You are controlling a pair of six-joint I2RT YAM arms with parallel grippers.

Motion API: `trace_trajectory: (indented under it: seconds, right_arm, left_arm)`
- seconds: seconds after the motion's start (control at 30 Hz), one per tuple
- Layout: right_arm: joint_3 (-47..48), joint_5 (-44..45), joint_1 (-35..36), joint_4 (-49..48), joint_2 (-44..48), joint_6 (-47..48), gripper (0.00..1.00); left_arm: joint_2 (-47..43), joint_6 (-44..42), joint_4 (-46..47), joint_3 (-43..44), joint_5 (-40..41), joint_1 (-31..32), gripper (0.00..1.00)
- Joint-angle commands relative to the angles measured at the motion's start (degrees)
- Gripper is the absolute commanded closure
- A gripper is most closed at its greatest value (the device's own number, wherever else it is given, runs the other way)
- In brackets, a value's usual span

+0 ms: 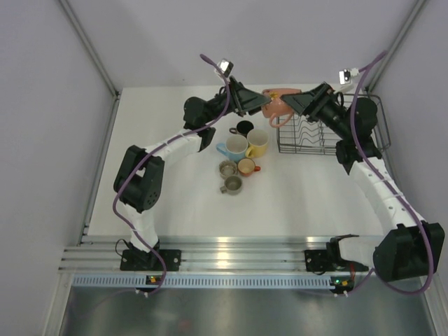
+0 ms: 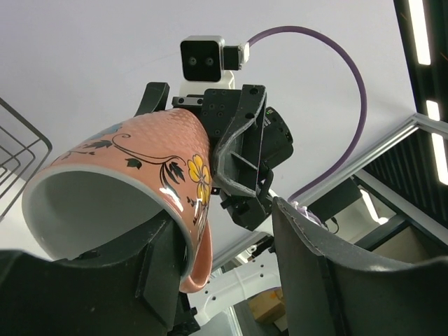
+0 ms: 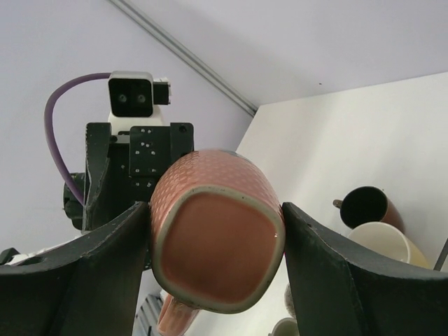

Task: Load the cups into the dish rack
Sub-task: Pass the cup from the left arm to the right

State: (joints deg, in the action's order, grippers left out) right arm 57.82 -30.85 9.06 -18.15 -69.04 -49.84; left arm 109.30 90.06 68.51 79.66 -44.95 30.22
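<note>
Right fingers clamp the pink mug in mid-air; left fingers stand spread apart at its rim.
It lies sideways just left of the dish rack, above the table; six other cups cluster nearby.

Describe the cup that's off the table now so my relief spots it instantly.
Find the black wire dish rack at the white table's far right corner. Just left of it, between the left claw and right claw, is a salmon-pink ceramic mug with a yellow flower. It is the only cup in the air; the six other cups stand clustered on the table.
</note>
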Motion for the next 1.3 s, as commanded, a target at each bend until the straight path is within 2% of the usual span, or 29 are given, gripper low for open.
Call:
trace_trajectory:
  seconds: [0.0,0.23,1.03,1.17,1.27]
  right_arm:
    - [2.3,3.16,-2.47,-3.47,2.68,1.5,1.0]
    - [1.59,2.73,-4.4,-3.91,3.2,1.15,1.0]
    - [0.62,3.16,-8.53,-4.17,3.73,2.38,1.0]
    - [2.02,5.0,-10.82,-1.81,2.94,5.71,1.0]
    - [4.39,6.59,-11.43,2.14,1.36,10.46,1.0]
  left_arm:
    - [-0.93,-2.08,3.48,0.67,-0.4,0.11,0.44]
    - [-0.75,-5.51,-0.74,1.03,-1.11,0.11,0.45]
    - [1.01,-8.67,-4.09,1.11,-2.6,-0.07,0.47]
    - [-0.13,-11.48,-7.15,1.03,-3.65,-0.07,0.51]
    - [-1.89,-18.06,-15.14,1.46,-4.36,-0.16,0.54]
